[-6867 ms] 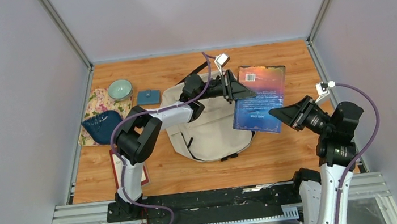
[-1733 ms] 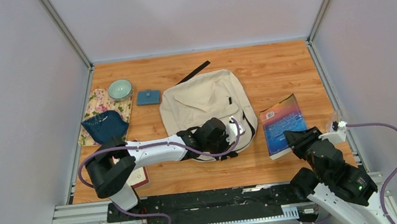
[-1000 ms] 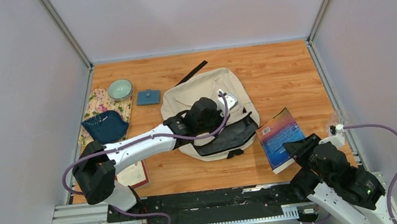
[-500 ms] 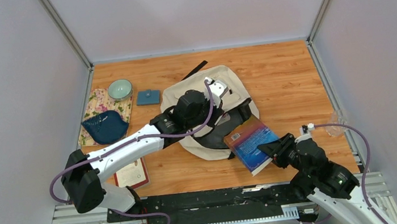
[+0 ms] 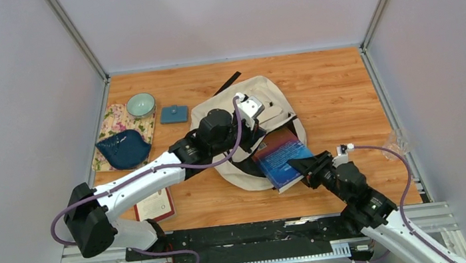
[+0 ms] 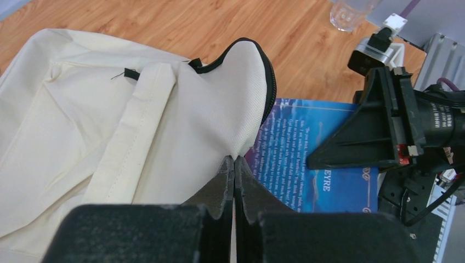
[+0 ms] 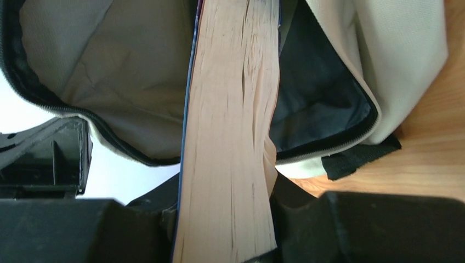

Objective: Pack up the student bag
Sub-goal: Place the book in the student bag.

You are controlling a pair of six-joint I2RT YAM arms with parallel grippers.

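Tabletop (image 5: 338,78) of orange wood, student bag (image 5: 271,96) at its centre, mouth turned toward the near right corner. Mouth now gapes. Under two seconds ago the bag lay flat, so the rim has been hauled up since. Book (image 5: 279,159), blue cover, was out to the right of the bag then. Now its leading end sits in the mouth, page block on edge between dark lining and cream wall in the right wrist view. Judgement: insertion under way, book only partly in, not yet released. Left gripper (image 6: 234,163) pinched tight on the zippered rim, holding it aloft. Right gripper (image 5: 299,165) clamped on the book's near end. Along the left edge, unmoved: floral cloth (image 5: 108,120), dark blue dish (image 5: 122,150), pale bowl (image 5: 140,104), small blue pouch (image 5: 174,114). Clear cup (image 5: 398,143) at the right edge. Hidden: how deep the book reaches behind the raised flap. Right fingers cut off at the frame bottom. Red-bordered card (image 5: 159,206) partly covered by the left arm.
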